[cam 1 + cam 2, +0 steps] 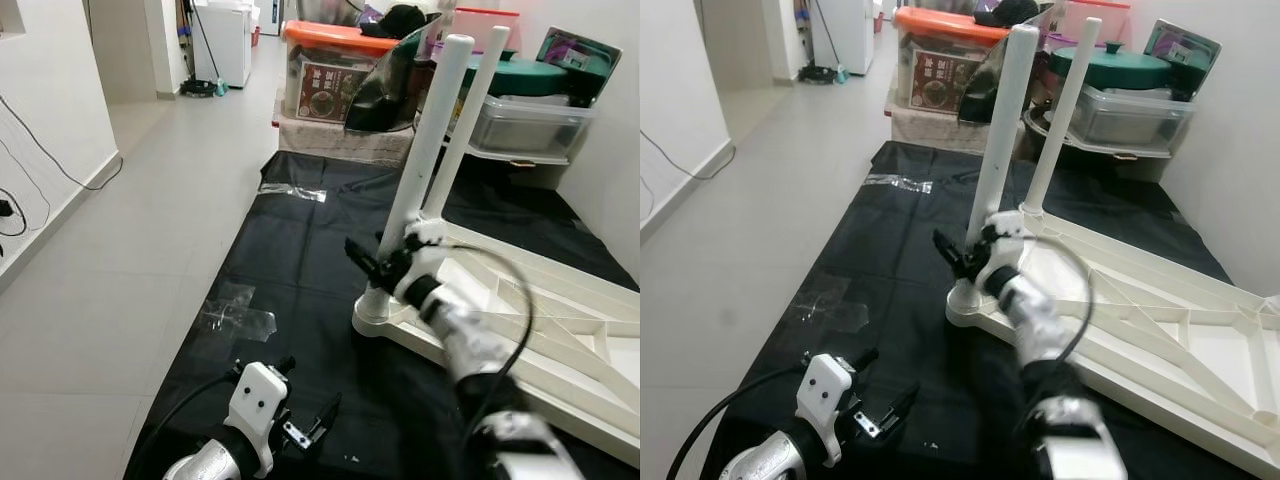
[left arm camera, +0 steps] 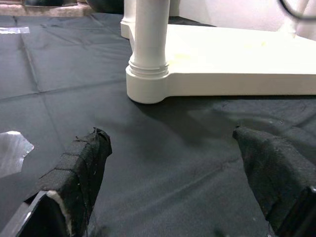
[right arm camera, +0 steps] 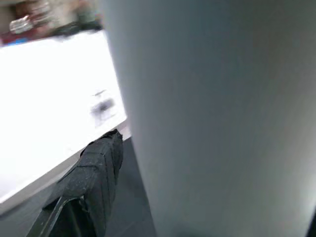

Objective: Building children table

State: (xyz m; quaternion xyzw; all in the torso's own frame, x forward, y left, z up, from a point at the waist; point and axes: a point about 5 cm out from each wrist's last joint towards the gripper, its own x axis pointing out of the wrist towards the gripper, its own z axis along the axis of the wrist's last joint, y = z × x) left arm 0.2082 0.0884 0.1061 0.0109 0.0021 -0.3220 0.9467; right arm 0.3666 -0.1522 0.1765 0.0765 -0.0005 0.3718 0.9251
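A white children's table [image 1: 560, 330] lies upside down on a black mat [image 1: 300, 250], with two white legs standing upright. My right gripper [image 1: 365, 258] is open at the near leg [image 1: 425, 140] low down, just above its base. In the right wrist view that leg [image 3: 222, 118] is very close, with one black finger [image 3: 96, 173] beside it. The far leg [image 1: 470, 120] rises just behind. My left gripper [image 1: 305, 425] hovers open low over the mat, its fingers [image 2: 79, 168] pointing toward the leg's base [image 2: 148, 74], with nothing between them.
Storage boxes line the back of the mat: an orange-lidded box [image 1: 335, 75] and a clear bin [image 1: 525, 125]. Clear tape pieces [image 1: 240, 318] stick to the mat. Grey tile floor [image 1: 130, 230] runs along the left, up to a white wall.
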